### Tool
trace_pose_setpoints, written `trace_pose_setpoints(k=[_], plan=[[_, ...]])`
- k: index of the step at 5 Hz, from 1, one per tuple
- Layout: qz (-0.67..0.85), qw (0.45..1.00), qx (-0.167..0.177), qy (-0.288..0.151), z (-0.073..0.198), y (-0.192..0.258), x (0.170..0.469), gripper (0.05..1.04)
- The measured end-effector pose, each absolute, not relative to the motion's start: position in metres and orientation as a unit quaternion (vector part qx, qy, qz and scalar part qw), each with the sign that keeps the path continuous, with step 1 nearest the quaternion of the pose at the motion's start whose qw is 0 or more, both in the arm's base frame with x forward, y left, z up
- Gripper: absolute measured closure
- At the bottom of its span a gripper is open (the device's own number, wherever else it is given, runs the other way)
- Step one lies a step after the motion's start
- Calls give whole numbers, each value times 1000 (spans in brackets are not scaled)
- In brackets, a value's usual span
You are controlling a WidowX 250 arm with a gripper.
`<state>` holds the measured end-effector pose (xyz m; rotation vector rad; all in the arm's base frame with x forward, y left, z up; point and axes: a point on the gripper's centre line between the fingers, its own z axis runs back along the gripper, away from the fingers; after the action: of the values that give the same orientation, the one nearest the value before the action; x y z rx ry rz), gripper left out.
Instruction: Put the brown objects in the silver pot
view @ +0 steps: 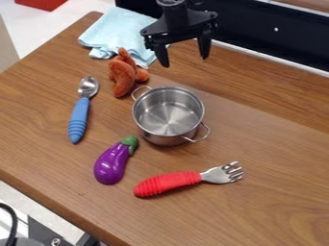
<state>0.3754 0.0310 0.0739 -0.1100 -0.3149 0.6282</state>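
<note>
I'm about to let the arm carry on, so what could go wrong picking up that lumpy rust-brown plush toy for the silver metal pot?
The open black two-finger gripper might pinch the light blue cloth right behind the toy. The pot has a thin wire handle sticking out near the toy, so a low move could bump it.

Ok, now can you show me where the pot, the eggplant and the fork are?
Pot (pixel 168 116): camera view, on its shiny inside bottom.
Eggplant (pixel 112 163): camera view, on its purple body.
Fork (pixel 183 179): camera view, on its red handle.
</note>
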Motion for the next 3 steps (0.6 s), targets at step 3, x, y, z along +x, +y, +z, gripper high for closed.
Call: trace_pose_setpoints(k=[3], plan=[[326,937,-31,-120,65,70,375,85]])
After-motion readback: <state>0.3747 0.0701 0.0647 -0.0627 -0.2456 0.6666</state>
